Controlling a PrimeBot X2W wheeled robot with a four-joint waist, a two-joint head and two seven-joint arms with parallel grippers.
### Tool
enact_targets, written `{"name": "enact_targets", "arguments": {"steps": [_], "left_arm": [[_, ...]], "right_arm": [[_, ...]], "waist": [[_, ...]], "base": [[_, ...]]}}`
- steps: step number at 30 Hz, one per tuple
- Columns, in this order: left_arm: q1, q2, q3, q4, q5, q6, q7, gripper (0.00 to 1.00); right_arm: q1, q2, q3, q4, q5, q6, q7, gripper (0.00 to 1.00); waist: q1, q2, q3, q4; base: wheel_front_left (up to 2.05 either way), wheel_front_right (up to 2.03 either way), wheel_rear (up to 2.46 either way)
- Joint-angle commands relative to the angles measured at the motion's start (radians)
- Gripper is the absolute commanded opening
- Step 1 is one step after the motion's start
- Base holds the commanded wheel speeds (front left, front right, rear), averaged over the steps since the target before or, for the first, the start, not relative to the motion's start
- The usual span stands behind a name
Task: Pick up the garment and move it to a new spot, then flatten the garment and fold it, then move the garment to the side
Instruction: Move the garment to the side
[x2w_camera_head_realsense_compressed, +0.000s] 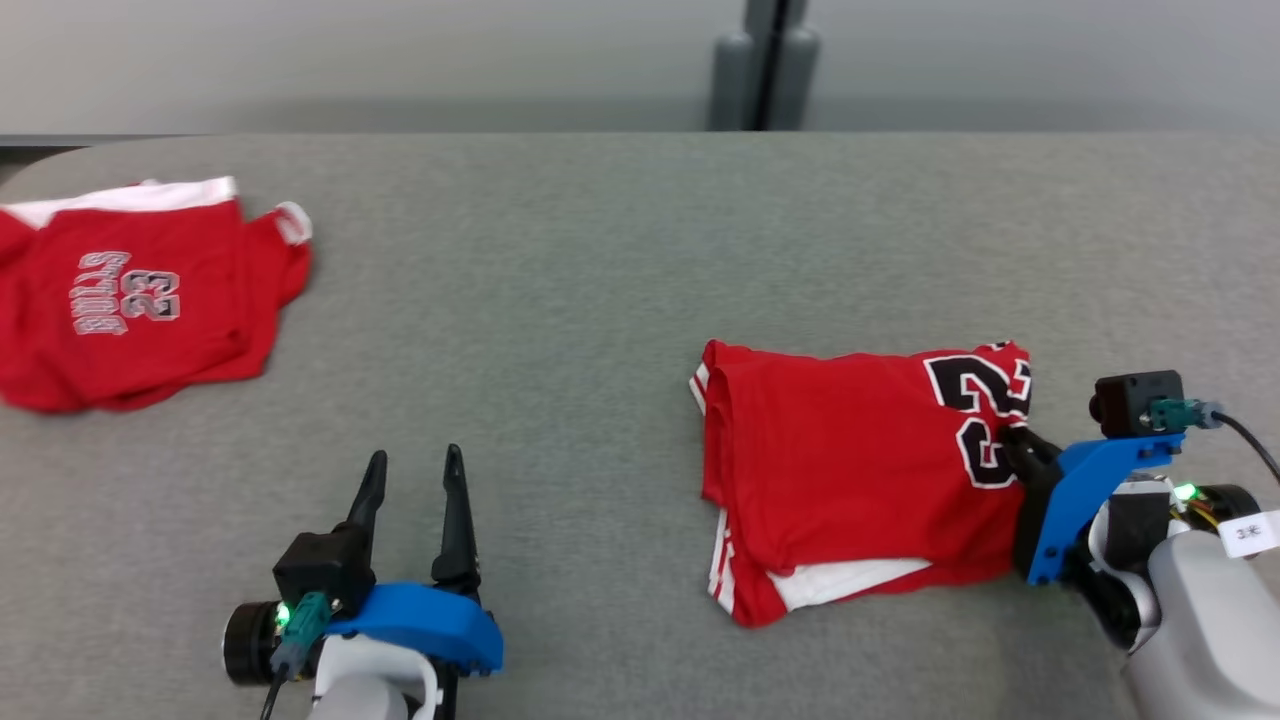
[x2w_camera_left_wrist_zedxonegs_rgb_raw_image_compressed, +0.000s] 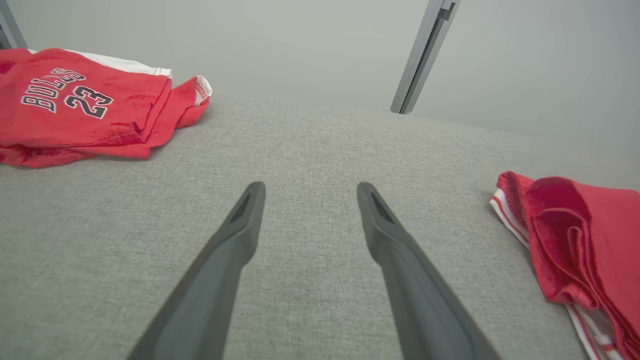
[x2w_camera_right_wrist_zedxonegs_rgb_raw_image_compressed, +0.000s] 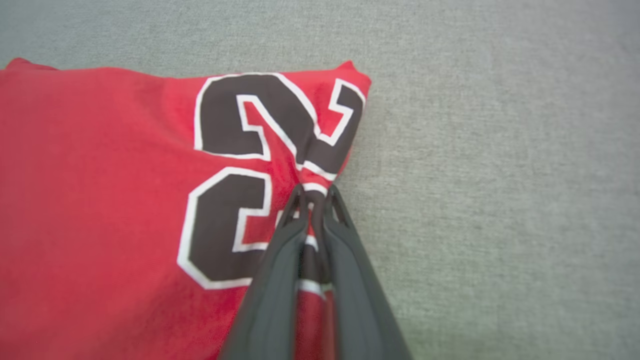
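The garment (x2w_camera_head_realsense_compressed: 860, 470), a red jersey with white trim, lies folded in several layers on the gray counter (x2w_camera_head_realsense_compressed: 560, 280), to the right of the middle and on the side near to the robot. A big black number with a white outline is on its right end, and a white layer and striped edges come out a little from under the red cloth at its near and left sides. The right gripper (x2w_camera_head_realsense_compressed: 1020, 440) is at this right end. In the right wrist view, its two dark fingers are almost together and they pinch a small ridge of the cloth between their tips, right at the number, so the right gripper (x2w_camera_right_wrist_zedxonegs_rgb_raw_image_compressed: 315, 197) holds the garment (x2w_camera_right_wrist_zedxonegs_rgb_raw_image_compressed: 100, 175) by its edge while the rest lies flat on the counter. The left gripper (x2w_camera_head_realsense_compressed: 415, 460) is well apart from the garment, over the bare counter at the lower left, and its fingers are spread with nothing between them. In the left wrist view, the left gripper (x2w_camera_left_wrist_zedxonegs_rgb_raw_image_compressed: 307, 192) points along the counter and the folded left edge of the garment (x2w_camera_left_wrist_zedxonegs_rgb_raw_image_compressed: 590, 235) is at the right border. A second red shirt (x2w_camera_head_realsense_compressed: 130, 300) with white letters and the number 23 lies crumpled at the far left of the counter. A gray post (x2w_camera_head_realsense_compressed: 765, 65) stands behind the far edge.
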Motion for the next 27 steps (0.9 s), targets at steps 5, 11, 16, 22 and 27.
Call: {"name": "enact_targets", "arguments": {"steps": [5, 11, 16, 22, 27], "left_arm": [[-0.023, 0.012, -0.021, -0.029, 0.019, -0.002, 0.011, 1.00], [-0.052, 0.033, -0.037, -0.062, 0.039, -0.001, 0.037, 1.00], [-0.074, 0.043, -0.052, -0.079, 0.050, -0.002, 0.063, 1.00], [-0.091, 0.048, -0.066, -0.091, 0.055, -0.003, 0.076, 1.00], [-0.087, 0.052, -0.061, -0.100, 0.052, 0.010, 0.077, 1.00]], "right_arm": [[-0.045, -0.052, -0.013, -0.017, -0.020, -0.001, -0.026, 0.00], [-0.075, -0.077, -0.040, -0.042, -0.023, -0.001, -0.047, 0.00], [-0.090, -0.051, -0.054, -0.049, -0.043, 0.000, -0.063, 0.00], [-0.126, -0.027, -0.044, -0.023, -0.055, 0.000, -0.090, 0.00], [-0.184, -0.040, -0.043, 0.015, -0.069, 0.000, -0.104, 0.00]], "waist": [[0.0000, -0.0002, 0.014, -0.111], [0.0000, -0.0002, 0.042, -0.241], [0.0000, -0.0002, 0.055, -0.303], [0.0000, -0.0002, 0.070, -0.298], [0.0000, -0.0002, 0.084, -0.254]], "base": [[0.00, 0.00, 0.00], [0.00, 0.00, 0.00], [0.00, 0.00, 0.00], [0.00, 0.00, 0.00], [0.00, 0.00, 0.00]]}}
